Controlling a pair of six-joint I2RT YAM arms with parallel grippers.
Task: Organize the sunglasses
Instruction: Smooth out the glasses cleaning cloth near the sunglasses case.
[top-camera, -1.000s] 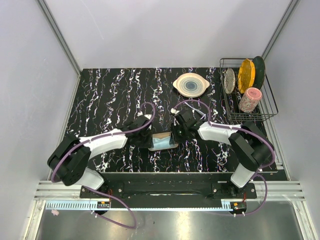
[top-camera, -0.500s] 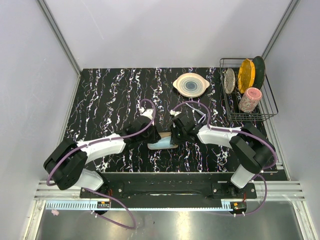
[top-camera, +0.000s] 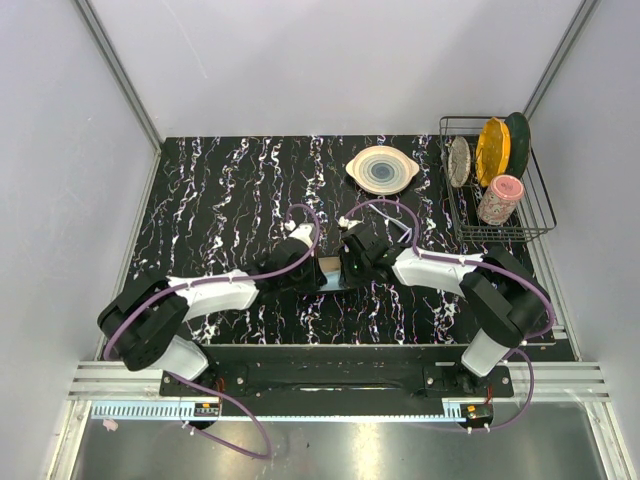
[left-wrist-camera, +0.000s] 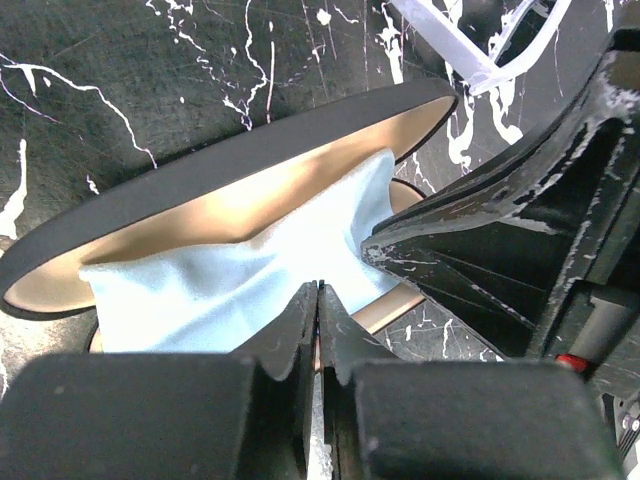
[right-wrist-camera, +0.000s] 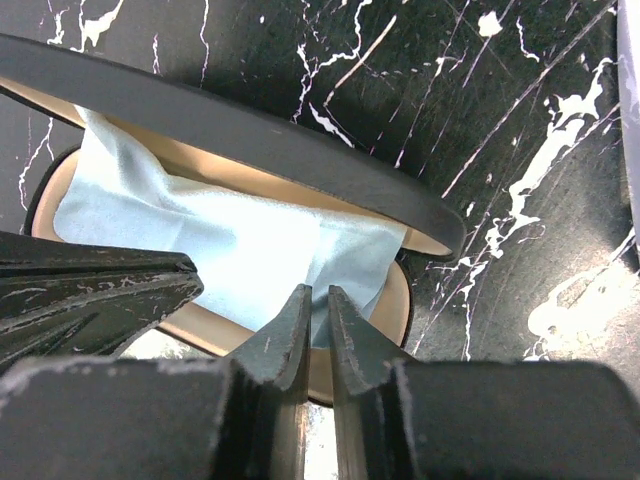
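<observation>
The black oblong case (top-camera: 327, 268) with tan lining lies between my two grippers, its lid (left-wrist-camera: 250, 150) half raised. The light blue cloth (left-wrist-camera: 230, 290) sits inside it and also shows in the right wrist view (right-wrist-camera: 220, 240). My left gripper (left-wrist-camera: 319, 290) is shut, its tips at the case's near rim over the cloth. My right gripper (right-wrist-camera: 318, 295) faces it from the other side (left-wrist-camera: 520, 230), nearly closed with the cloth's corner between its tips. Thin whitish sunglasses (left-wrist-camera: 470, 55) lie on the table beyond the case, only partly in view.
A beige plate with blue rings (top-camera: 382, 169) sits at the back of the black marbled table. A wire dish rack (top-camera: 500, 240) at the right holds plates and a pink cup (top-camera: 500, 198). Purple cables loop above both wrists.
My left gripper has moved further in over the case. It now hides more of the cloth, so less blue shows from above.
</observation>
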